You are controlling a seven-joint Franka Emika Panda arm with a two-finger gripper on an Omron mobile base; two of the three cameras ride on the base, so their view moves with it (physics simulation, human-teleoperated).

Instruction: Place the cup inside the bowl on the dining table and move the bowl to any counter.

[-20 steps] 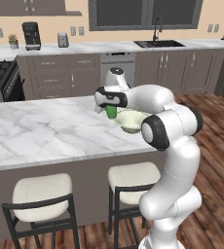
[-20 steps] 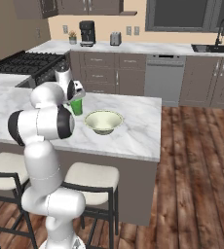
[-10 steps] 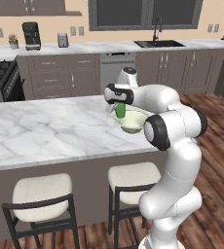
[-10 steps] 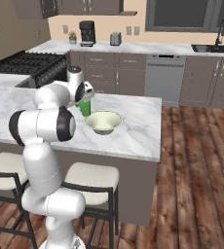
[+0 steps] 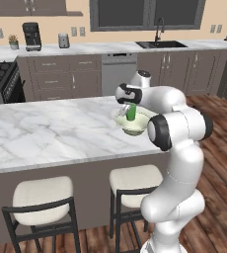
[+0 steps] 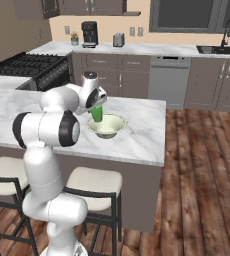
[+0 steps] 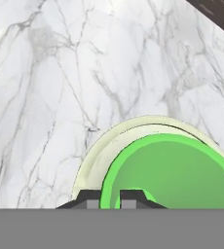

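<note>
Gripper (image 7: 111, 200) pinches the cup (image 7: 175, 170) by its rim, hanging over the bowl (image 5: 134, 124) for dropping in.

Hidden and cut off

In the hand view, the cup (image 7: 177, 170) is cut off at 3 o'clock, and the bowl (image 7: 97, 155) is largely covered by it.

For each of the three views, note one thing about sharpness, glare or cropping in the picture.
Left base view: soft, flat lighting, no glare on the dining table. Right base view: the cup over the bowl is small, its edges soft. Hand view: the cup is cropped at the right edge, looming large over the bowl.
</note>
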